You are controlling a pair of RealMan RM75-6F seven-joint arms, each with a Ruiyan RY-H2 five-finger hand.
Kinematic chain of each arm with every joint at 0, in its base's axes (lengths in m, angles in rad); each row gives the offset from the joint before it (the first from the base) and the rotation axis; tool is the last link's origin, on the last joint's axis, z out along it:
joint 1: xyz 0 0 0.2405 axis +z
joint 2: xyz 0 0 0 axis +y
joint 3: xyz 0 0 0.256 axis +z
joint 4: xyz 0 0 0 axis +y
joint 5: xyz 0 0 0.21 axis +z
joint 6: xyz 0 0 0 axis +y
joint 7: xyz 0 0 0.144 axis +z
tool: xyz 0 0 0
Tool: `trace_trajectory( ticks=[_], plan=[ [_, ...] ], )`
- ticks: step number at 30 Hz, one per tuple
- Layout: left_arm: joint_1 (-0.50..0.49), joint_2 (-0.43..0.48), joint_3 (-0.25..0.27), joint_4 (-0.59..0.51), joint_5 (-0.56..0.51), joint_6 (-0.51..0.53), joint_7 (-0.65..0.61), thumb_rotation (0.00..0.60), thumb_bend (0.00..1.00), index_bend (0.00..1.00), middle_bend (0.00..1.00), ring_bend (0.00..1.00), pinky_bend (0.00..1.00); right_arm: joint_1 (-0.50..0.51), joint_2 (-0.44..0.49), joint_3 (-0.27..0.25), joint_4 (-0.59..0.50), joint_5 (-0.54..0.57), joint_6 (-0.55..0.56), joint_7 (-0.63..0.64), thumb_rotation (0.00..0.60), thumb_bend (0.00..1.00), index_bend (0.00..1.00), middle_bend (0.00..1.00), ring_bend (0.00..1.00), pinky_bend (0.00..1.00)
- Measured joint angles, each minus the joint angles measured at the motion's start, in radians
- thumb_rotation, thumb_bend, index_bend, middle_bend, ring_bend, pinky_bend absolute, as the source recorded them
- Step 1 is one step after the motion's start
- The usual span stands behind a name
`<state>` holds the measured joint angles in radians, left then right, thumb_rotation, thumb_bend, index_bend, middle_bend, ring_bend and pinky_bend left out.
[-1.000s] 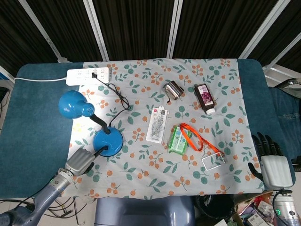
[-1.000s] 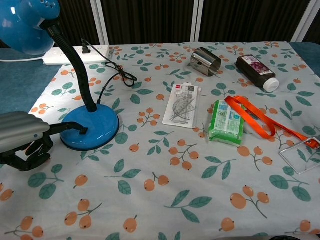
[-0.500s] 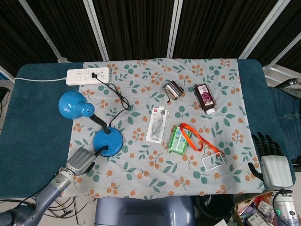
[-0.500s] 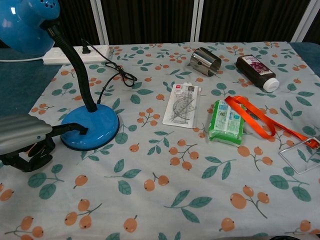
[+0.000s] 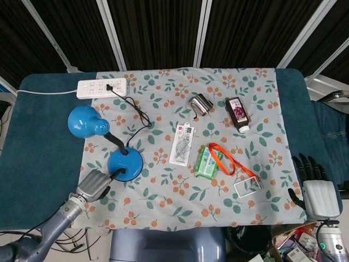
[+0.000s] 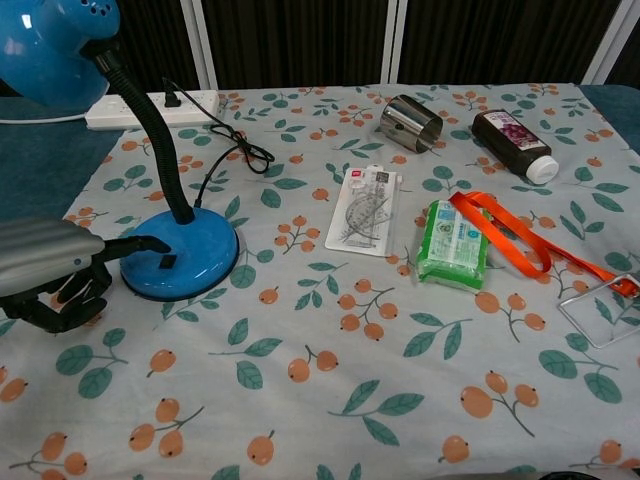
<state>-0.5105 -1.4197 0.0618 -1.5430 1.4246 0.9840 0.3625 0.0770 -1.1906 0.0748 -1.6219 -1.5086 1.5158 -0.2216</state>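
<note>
A blue desk lamp stands on the floral cloth at the left, its round base (image 5: 124, 162) (image 6: 185, 262) under a black gooseneck and a blue shade (image 5: 84, 121) (image 6: 50, 45). My left hand (image 5: 92, 186) (image 6: 50, 270) lies just left of the base. One dark finger reaches onto the base's top while the other fingers curl under. It holds nothing. My right hand (image 5: 315, 188) hangs off the table's right edge with its fingers spread, nearest the clear badge holder (image 5: 248, 185).
The lamp's cord runs to a white power strip (image 5: 102, 87) (image 6: 150, 110) at the back left. Mid-cloth lie a ruler pack (image 5: 182, 143), a green tissue pack (image 5: 207, 161) and an orange lanyard (image 5: 226, 159). A metal cup (image 5: 200, 103) and a dark bottle (image 5: 238, 113) lie behind.
My left hand has edged toward the lamp, and its outstretched finger has slid further up onto the base. The right hand has not moved.
</note>
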Motion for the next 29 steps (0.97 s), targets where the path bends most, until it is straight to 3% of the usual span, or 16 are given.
trace_trajectory(
  ticks=[3, 7, 11, 17, 24, 29],
  plan=[
    [0.01, 0.02, -0.007, -0.03, 0.018, 0.046, -0.002, 0.6, 0.48, 0.04, 0.58, 0.51, 0.54, 0.0, 0.0, 0.0, 0.0, -0.002, 0.002, 0.0, 0.6, 0.2, 0.01, 0.02, 0.03, 0.14],
    [0.032, 0.061, -0.011, -0.085, 0.044, 0.117, -0.005, 0.6, 0.41, 0.08, 0.4, 0.35, 0.4, -0.001, -0.001, 0.001, 0.0, -0.001, 0.003, 0.0, 0.6, 0.2, 0.01, 0.02, 0.03, 0.14],
    [0.062, 0.113, -0.007, -0.143, 0.078, 0.186, -0.005, 0.6, 0.35, 0.08, 0.3, 0.26, 0.29, -0.001, -0.002, 0.0, 0.001, -0.003, 0.004, -0.002, 0.6, 0.2, 0.01, 0.02, 0.03, 0.14],
    [0.127, 0.207, 0.015, -0.221, 0.118, 0.304, -0.012, 0.6, 0.29, 0.07, 0.14, 0.09, 0.2, -0.001, -0.004, 0.0, 0.0, -0.004, 0.005, -0.005, 0.6, 0.2, 0.01, 0.02, 0.03, 0.14],
    [0.238, 0.319, 0.031, -0.267, 0.12, 0.451, -0.074, 0.6, 0.27, 0.05, 0.09, 0.04, 0.14, -0.002, -0.005, 0.0, -0.001, -0.006, 0.007, -0.007, 0.6, 0.2, 0.01, 0.02, 0.03, 0.14],
    [0.279, 0.341, 0.035, -0.237, 0.102, 0.487, -0.125, 0.6, 0.27, 0.04, 0.06, 0.0, 0.1, -0.003, -0.006, 0.0, -0.001, -0.007, 0.01, -0.008, 0.6, 0.2, 0.01, 0.02, 0.03, 0.14]
  ],
)
